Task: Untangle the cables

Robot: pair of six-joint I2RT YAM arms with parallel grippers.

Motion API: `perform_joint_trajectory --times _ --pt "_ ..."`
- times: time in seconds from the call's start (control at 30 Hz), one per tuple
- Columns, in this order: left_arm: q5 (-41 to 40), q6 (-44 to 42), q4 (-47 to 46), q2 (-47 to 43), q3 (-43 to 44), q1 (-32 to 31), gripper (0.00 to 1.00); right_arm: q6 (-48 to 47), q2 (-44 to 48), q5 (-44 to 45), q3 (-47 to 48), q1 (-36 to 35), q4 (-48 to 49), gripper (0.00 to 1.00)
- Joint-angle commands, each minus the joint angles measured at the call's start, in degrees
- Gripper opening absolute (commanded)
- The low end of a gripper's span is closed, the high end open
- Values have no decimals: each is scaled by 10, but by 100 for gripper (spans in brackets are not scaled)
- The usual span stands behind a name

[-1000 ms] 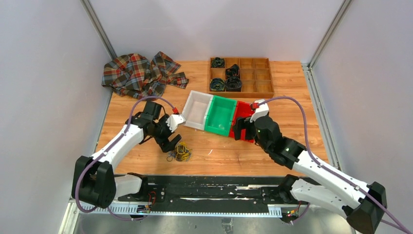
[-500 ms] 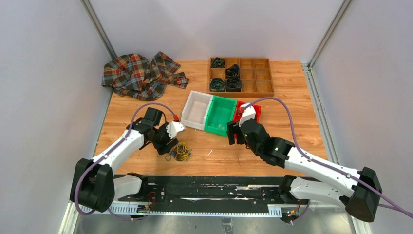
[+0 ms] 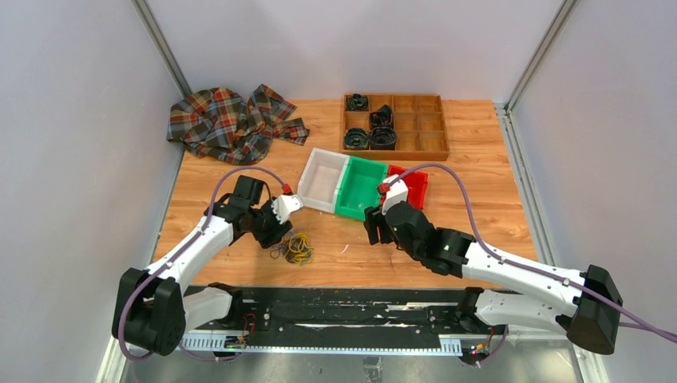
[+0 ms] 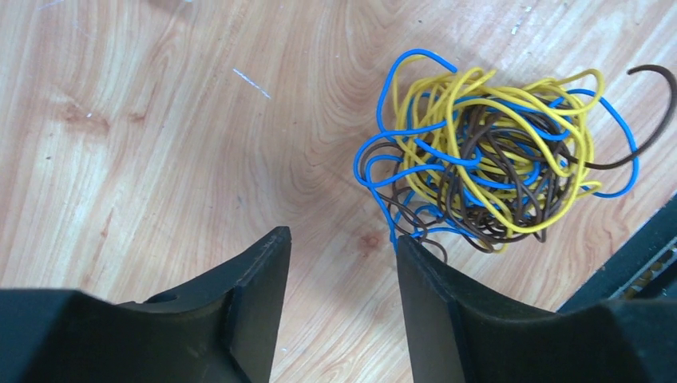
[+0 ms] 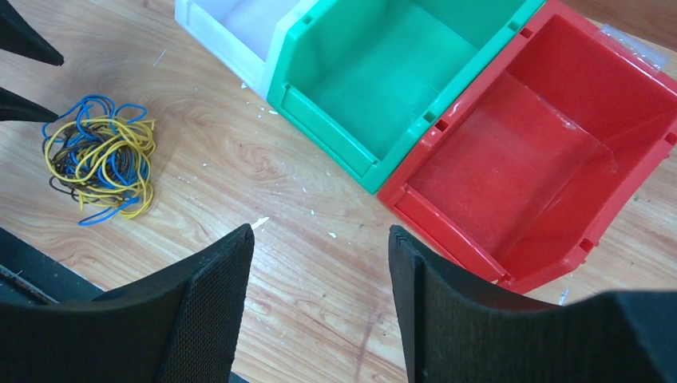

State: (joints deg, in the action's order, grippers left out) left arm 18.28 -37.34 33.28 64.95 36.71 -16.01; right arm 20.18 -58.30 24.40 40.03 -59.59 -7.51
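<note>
On wooden, seemingly scuffed table (image 3: 479, 159) lie cables (image 3: 297, 248).

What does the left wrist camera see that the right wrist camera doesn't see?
Only the left wrist view: the cables up close, so you can tell brown strands among the yellow and blue ones, with one loose brown end curling out to the side. Only the right wrist view: the white bin, the green bin and the red bin, side by side, with the green and red ones empty. Both: the same cables in one clump, lying loose on the wooden table.
</note>
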Motion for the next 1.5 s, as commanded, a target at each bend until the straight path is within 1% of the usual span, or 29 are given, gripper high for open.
perform_joint_trajectory --times 0.0,0.13,0.27,0.37,0.43,0.5,0.57,0.63,0.77,0.87,0.97,1.03,1.17,1.2,1.3,1.37,1.47 --pt "46 -33 34 -4 9 -6 58 11 10 -1 20 -18 -3 63" --pt "54 -53 45 12 13 -6 63 12 19 -1 20 -23 -16 63" --pt "31 -45 10 42 8 -6 61 17 22 0 24 -29 -26 63" --pt "8 -35 -28 60 4 -6 50 20 22 3 25 -34 -25 63" --pt "2 -28 -44 65 6 -6 41 21 17 5 28 -37 -23 63" --pt "2 -22 -43 62 13 -6 28 20 10 5 32 -38 -22 65" --pt "7 -17 -30 50 23 -6 20 18 2 5 35 -41 -20 66" --pt "17 -15 -13 30 31 -6 16 14 -2 5 36 -44 -14 67" --pt "36 -13 19 -18 35 -5 10 9 -9 3 35 -47 1 69" --pt "47 -2 60 -47 52 -6 9 1 -14 -10 34 -50 30 75" --pt "55 5 90 -66 70 -6 9 -10 -26 -23 36 -52 60 78" --pt "60 -2 100 -74 69 -6 12 -12 -38 -29 47 -52 63 78" --pt "53 -36 90 -56 43 -6 35 -11 -47 -27 57 -60 58 78" --pt "44 -39 82 -41 41 -6 39 -11 -46 -26 55 -63 57 79" --pt "23 -41 58 13 44 -6 43 -7 -35 -14 50 -69 50 82" --pt "16 -39 40 48 47 -6 43 -7 -27 -7 47 -72 46 83" --pt "24 -44 14 73 49 -6 41 -6 -19 4 42 -75 42 83"
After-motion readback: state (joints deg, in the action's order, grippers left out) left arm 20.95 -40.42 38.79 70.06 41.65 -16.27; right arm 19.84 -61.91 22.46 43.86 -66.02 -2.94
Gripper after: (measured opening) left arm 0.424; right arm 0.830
